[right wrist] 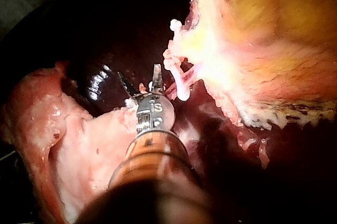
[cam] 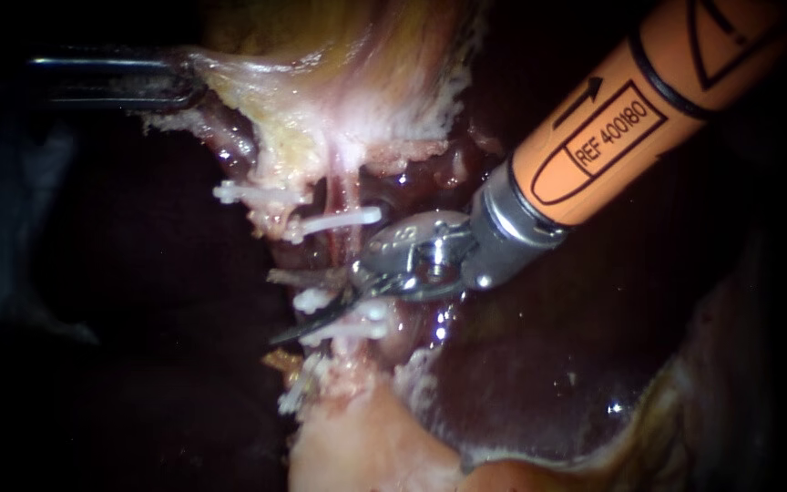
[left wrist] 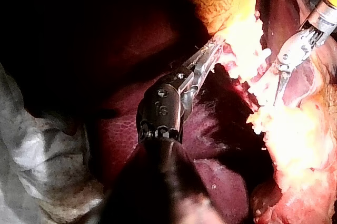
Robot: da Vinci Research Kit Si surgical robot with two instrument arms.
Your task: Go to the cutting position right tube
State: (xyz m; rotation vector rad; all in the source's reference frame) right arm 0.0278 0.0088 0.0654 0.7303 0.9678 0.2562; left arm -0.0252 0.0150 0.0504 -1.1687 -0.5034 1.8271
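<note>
My left instrument (cam: 189, 82) comes in along the upper left, its jaws shut on the pale gallbladder (cam: 339, 82) edge; the left wrist view shows the same grip (left wrist: 210, 50). My right instrument (cam: 284, 305), on an orange shaft, has two thin blades standing open, also seen in the right wrist view (right wrist: 139, 74). A thin pink tube (cam: 346, 196) runs down from the gallbladder to the base of the blades. White clips sit above (cam: 339, 219) and below (cam: 362, 323) the blades. Whether the tube lies between the blades is hidden.
Dark liver (cam: 539, 364) lies to the left and right of the site. Another white clip (cam: 257, 193) sits further left on the tissue. Pale fatty tissue (cam: 366, 446) lies below the lower clips. A grey cloth (left wrist: 42, 150) lies beside my left instrument's shaft.
</note>
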